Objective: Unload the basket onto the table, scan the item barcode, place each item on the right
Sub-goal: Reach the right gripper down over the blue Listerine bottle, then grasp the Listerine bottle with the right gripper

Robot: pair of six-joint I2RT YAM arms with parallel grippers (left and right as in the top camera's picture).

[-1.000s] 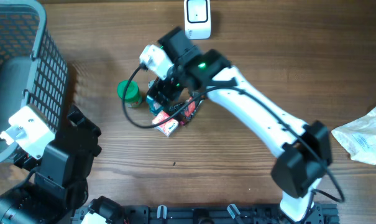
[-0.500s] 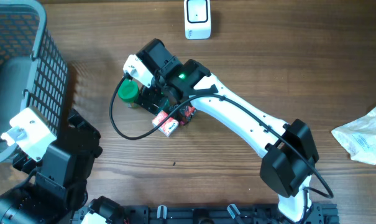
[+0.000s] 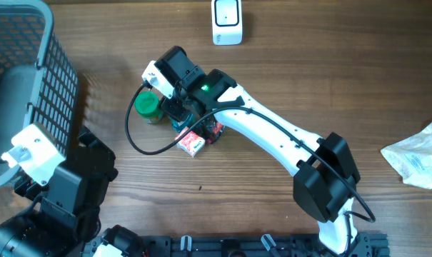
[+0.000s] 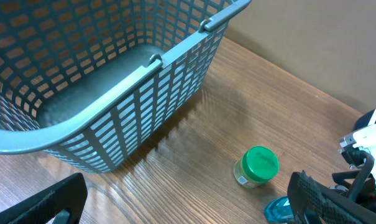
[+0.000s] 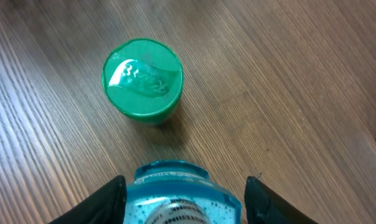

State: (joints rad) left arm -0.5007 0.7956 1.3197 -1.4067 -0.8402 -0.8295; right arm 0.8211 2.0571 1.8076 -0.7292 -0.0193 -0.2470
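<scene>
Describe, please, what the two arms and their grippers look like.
The right arm has white shells, black joints, a green light and a black cable. The left arm is black with a white wrist block. The left fingers and right fingers are black.

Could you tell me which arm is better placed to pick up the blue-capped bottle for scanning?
The right. Its gripper has a finger on each side of the blue-capped bottle, next to the green-lidded jar. The left gripper sits open back by the basket, away from the items.
</scene>
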